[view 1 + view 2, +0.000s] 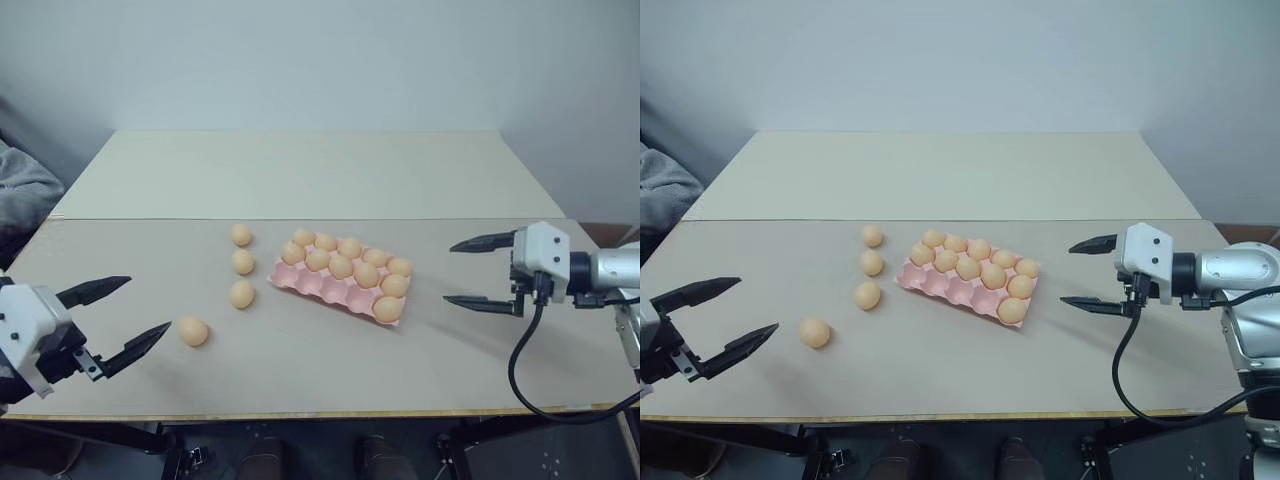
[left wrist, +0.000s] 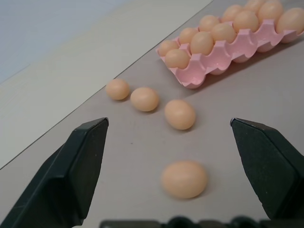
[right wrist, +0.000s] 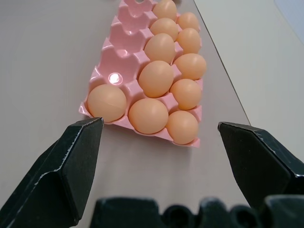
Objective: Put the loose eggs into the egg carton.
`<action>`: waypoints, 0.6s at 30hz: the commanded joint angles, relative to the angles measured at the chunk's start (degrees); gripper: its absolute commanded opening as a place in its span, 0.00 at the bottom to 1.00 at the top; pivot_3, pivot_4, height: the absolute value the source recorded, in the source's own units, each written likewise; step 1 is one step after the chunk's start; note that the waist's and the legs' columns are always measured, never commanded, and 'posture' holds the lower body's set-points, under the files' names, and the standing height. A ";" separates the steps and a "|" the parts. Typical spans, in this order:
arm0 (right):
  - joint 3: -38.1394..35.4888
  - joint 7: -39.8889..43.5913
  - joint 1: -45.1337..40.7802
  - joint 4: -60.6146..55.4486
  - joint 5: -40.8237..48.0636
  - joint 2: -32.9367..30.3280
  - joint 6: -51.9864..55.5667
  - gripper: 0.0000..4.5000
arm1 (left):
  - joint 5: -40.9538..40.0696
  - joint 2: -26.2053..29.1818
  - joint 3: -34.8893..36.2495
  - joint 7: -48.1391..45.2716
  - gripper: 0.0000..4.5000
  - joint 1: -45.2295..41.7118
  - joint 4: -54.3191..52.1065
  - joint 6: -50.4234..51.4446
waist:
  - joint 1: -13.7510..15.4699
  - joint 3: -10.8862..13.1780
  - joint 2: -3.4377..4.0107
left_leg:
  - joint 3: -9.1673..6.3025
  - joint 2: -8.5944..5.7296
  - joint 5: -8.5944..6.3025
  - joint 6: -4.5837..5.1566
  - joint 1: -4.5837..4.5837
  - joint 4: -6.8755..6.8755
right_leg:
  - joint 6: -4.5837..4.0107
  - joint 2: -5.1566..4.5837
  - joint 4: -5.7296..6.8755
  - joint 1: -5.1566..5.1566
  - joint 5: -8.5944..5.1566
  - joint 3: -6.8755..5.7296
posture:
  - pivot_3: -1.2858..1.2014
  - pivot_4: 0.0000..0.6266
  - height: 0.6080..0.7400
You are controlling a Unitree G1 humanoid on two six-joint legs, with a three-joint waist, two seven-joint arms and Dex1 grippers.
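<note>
Eggs first: four loose eggs point(image 1: 241, 264), smooth, pale orange-tan ovals, lie on the table point(image 1: 300, 370), the nearest one just ahead of the left end effector point(image 1: 125, 318), the other three lined up beyond it. Both end effectors gape wide, holding nothing. Just ahead of the right end effector point(image 1: 482, 272) sits the pink egg carton point(image 1: 322, 285), moulded cups mostly filled, near row largely bare.

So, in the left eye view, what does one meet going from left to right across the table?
Left end effector → nearest loose egg → a column of three loose eggs → the pink egg carton holding eleven eggs → right end effector.
</note>
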 commanded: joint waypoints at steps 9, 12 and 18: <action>-2.60 -0.72 1.70 -3.68 1.59 -1.00 0.57 1.00 | 1.45 0.00 -0.06 0.76 1.00 -1.54 0.62 -1.21 | -0.09 0.00 -0.01 | 0.22 0.02 -0.02 -0.02 0.02 0.00 | 0.04 0.04 0.02 -0.08 0.04 0.27 | 0.52 0.24 1.00; -2.86 -1.12 2.40 -4.83 1.90 -0.90 1.11 1.00 | 2.88 -0.91 -0.98 1.22 1.00 -0.03 1.59 -0.88 | -0.17 0.00 -0.02 | 0.30 0.02 -0.05 -0.03 0.04 0.00 | 0.04 0.05 0.02 -0.10 0.05 0.37 | 0.52 0.24 1.00; -3.10 -2.46 4.79 -7.70 2.87 -0.37 2.41 1.00 | 1.91 -5.87 -1.78 5.36 1.00 -0.79 6.14 -0.02 | -0.13 -0.02 -0.06 | 0.35 0.03 -0.07 -0.03 0.08 0.00 | 0.05 0.06 0.03 -0.11 0.05 0.43 | 0.52 0.24 1.00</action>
